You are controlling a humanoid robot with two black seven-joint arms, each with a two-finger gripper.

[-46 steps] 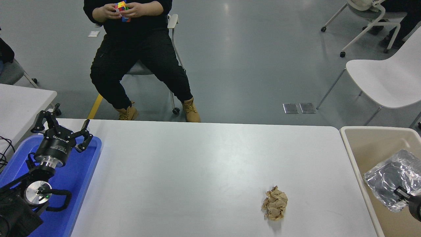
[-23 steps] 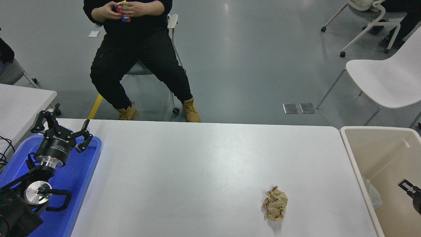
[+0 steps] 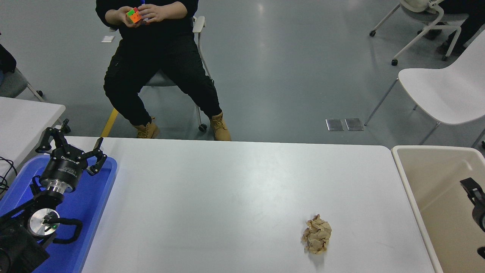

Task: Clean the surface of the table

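The white table surface (image 3: 227,197) fills the lower half of the head view. A crumpled brown paper ball (image 3: 316,234) lies on it at the front right. My right gripper (image 3: 474,217) shows only partly at the right edge, over the beige bin (image 3: 432,167) beside the table; its fingers stand apart and hold nothing. My left gripper (image 3: 71,147) is parked at the lower left over the blue tray (image 3: 94,204), open and empty.
A person sits on a chair beyond the table's far edge, turning a colourful cube (image 3: 133,15) in both hands. A smaller white table (image 3: 22,121) stands at the left and a white chair (image 3: 443,91) at the far right.
My right gripper let go of a clear plastic bag, which dropped into the beige bin and no longer shows. The gripper then rose a little. The left arm has not moved.
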